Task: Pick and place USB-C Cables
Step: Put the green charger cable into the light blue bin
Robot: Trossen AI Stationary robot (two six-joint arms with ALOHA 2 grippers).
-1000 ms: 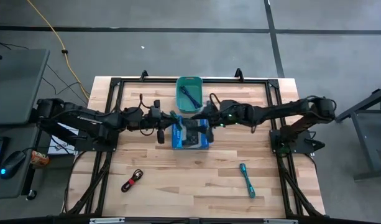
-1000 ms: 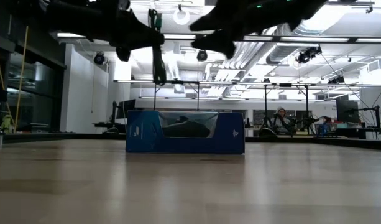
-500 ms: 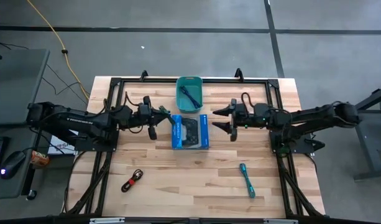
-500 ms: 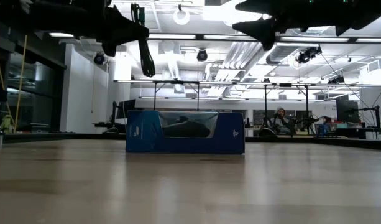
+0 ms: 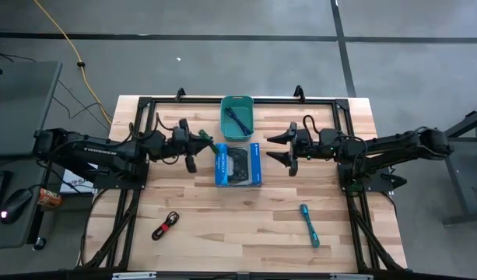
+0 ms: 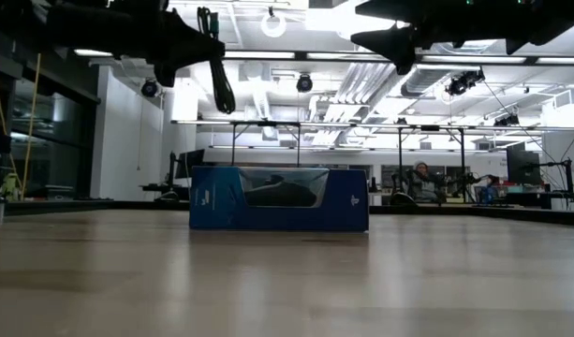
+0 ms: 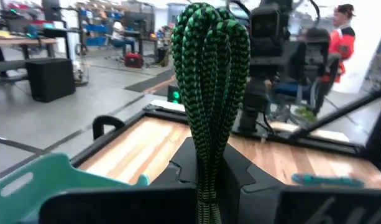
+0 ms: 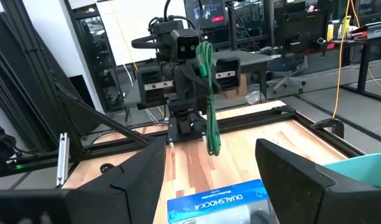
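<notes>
My left gripper (image 5: 201,144) hovers left of the blue box (image 5: 238,165), shut on the green cable bundle (image 7: 209,87). My right gripper (image 5: 275,148) hangs open in the air on the box's right side, facing the left one and holding nothing. The teal bin (image 5: 237,118) stands beyond the box's far end, and the dark blue cable (image 5: 238,119) lies on the bin's floor. Lying flat on the table near its near edge are the black cable with a red band (image 5: 166,225) and the teal cable (image 5: 310,225). My left gripper pinches the green bundle between its two fingers (image 7: 240,177) at one end (image 7: 206,180). The fingers reach out level from the table's left. The bundle is lifted clear of the table, and its looped free end (image 6: 221,89) hangs below the gripper.
A black frame (image 5: 145,105) runs round the table top, and both arm bases stand at its left and right sides. Bare wood lies between the box and the two cables near the near edge. A person (image 6: 420,178) sits in the room far behind the table.
Both grippers were close together over the blue box. My right gripper has drawn back toward the table's right edge. My left gripper has pulled back toward the left edge and up, carrying the green bundle, which still hangs from it. For the last half second both have kept nearly still.
</notes>
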